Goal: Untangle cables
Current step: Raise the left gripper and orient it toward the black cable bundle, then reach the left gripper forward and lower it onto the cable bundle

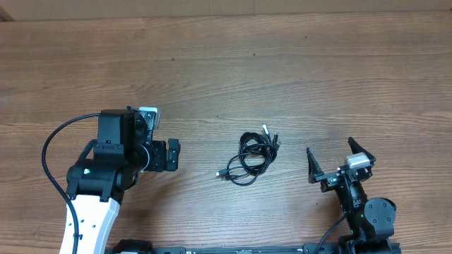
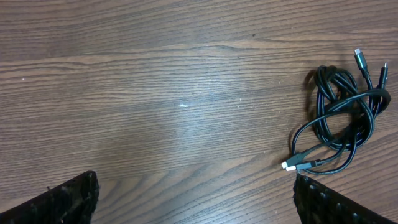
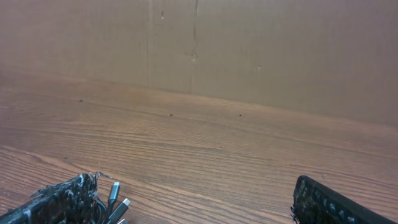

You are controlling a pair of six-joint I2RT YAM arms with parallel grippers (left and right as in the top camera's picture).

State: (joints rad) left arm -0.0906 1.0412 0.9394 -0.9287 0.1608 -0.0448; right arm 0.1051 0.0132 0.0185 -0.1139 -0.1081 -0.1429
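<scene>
Overhead, one free plug end (image 1: 222, 174) of the thin black bunched cables (image 1: 254, 156), lying untouched between and apart from both sets of jaws, is being judged a better pinch than the whole knot, while the left gripper (image 1: 171, 155) and right gripper (image 1: 335, 161) are being held well above the table, jaws spread wide, empty.

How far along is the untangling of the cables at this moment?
Done: nothing; the cables lie as one looped bundle on the table. In hand: nothing; the left tool and the right tool stand open, apart from the bundle. Left: grasp the cables and pull them apart.
</scene>
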